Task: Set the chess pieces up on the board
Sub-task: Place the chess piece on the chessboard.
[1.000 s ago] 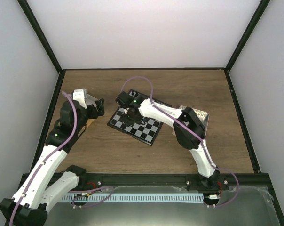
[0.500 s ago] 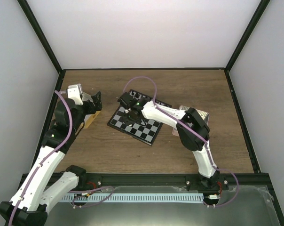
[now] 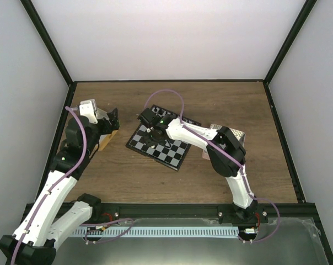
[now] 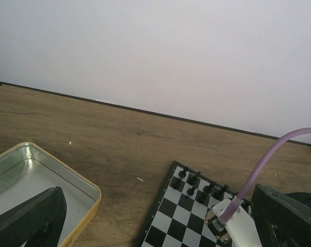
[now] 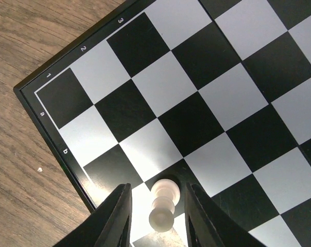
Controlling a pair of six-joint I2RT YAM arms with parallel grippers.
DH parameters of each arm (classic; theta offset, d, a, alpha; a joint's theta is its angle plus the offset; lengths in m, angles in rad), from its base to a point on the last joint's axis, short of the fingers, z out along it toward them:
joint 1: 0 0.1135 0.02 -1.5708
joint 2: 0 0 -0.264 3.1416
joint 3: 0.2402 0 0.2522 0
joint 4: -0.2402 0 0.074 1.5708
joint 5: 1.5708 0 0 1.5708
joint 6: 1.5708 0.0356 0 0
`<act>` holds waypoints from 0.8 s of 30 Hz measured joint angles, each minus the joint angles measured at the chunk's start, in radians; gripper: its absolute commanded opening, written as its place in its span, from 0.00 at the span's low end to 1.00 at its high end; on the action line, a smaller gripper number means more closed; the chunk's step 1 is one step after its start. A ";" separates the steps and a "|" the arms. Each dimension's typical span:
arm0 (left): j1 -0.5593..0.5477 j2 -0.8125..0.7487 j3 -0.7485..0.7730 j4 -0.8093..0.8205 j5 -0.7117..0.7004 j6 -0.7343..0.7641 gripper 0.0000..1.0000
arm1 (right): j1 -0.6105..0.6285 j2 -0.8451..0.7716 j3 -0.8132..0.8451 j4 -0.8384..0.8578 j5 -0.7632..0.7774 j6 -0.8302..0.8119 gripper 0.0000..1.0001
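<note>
The brown wooden table [image 3: 172, 182] sits inside pale walls with a black frame. The right arm [image 3: 224, 154] reaches from its base across to the far left part of the board [image 3: 169, 152]. In the top view the arm's wrist and its purple cable [image 3: 166, 96] hide that part of the board. Behind its elbow lies a pale tray-like thing [image 3: 238, 134], mostly covered. The left arm [image 3: 67, 160] hangs at the table's left side above a yellow-sided metal tin [image 4: 78, 190], well apart from the board. The left fingers [image 4: 37, 216] stand wide apart with nothing between them. One of them is over the tin's shiny, bare floor.

The board is small and square, with black and pale grey checks and a thin black rim. It lies skewed near the table's middle. A cluster of black chess pieces [image 4: 196, 185] stands along its far rows.

The right fingers [image 5: 117, 216] are apart and straddle one cream-white piece [image 5: 163, 203]. This piece has a round head and a narrow neck, and a thin gap shows on each side, so it is not clamped. It is close to the lettered edge, past "b". I cannot tell which square it is on.
</note>
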 measured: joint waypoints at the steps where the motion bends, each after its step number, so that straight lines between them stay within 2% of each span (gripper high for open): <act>1: 0.001 0.000 0.000 0.000 0.000 0.000 1.00 | 0.000 0.000 0.000 0.000 0.002 0.001 0.31; 16: 0.010 0.000 -0.013 0.001 0.003 0.000 1.00 | 0.000 0.004 -0.006 -0.006 -0.009 0.009 0.29; 24: 0.014 0.000 -0.017 0.002 0.004 0.000 1.00 | 0.000 0.013 -0.007 -0.004 -0.010 0.011 0.13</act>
